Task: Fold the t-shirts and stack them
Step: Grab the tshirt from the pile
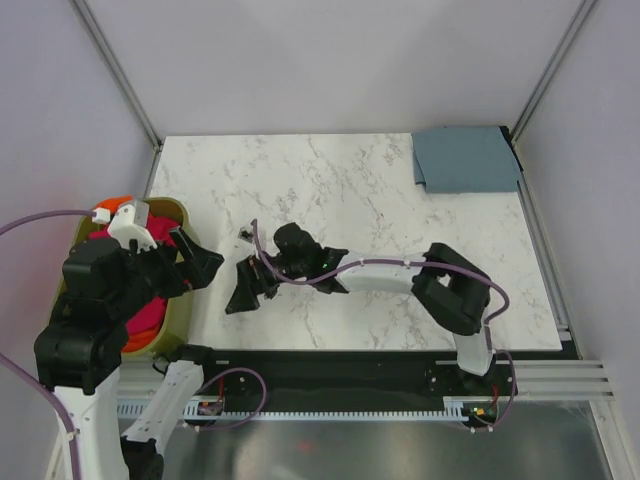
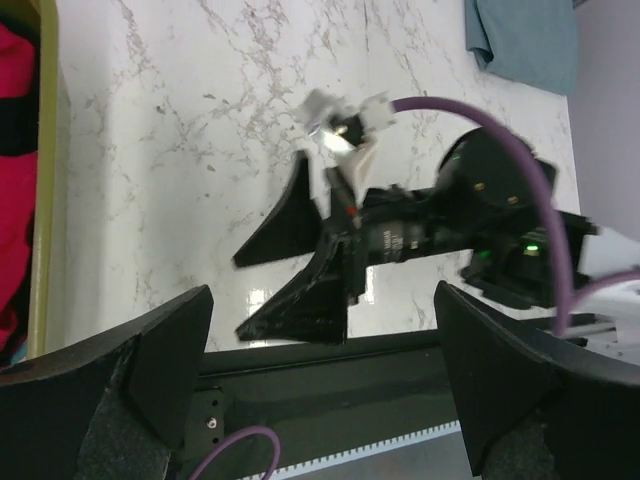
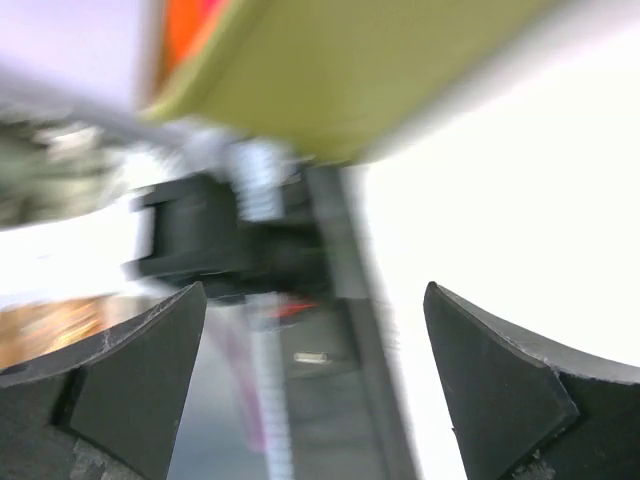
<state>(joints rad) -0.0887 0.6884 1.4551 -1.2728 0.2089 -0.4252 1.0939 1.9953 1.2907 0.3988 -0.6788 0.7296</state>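
Meanwhile, the crimson t-shirt (image 1: 148,312) sits bunched in an olive basket (image 1: 178,214) at the counter's (image 1: 350,190) left edge. The left claw (image 2: 320,305) hangs wide and empty above its rim. The right claw (image 1: 248,288), equally spread, holds nothing. The blue-grey t-shirt (image 1: 468,160) lies folded in the far-right corner.

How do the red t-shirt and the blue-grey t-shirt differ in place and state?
The red t-shirt lies inside the olive bin beside the table; the blue-grey t-shirt lies on the table's far right corner. The red t-shirt is bunched up; the blue-grey t-shirt is flat and folded. Neither the left pincer nor the right pincer holds one.
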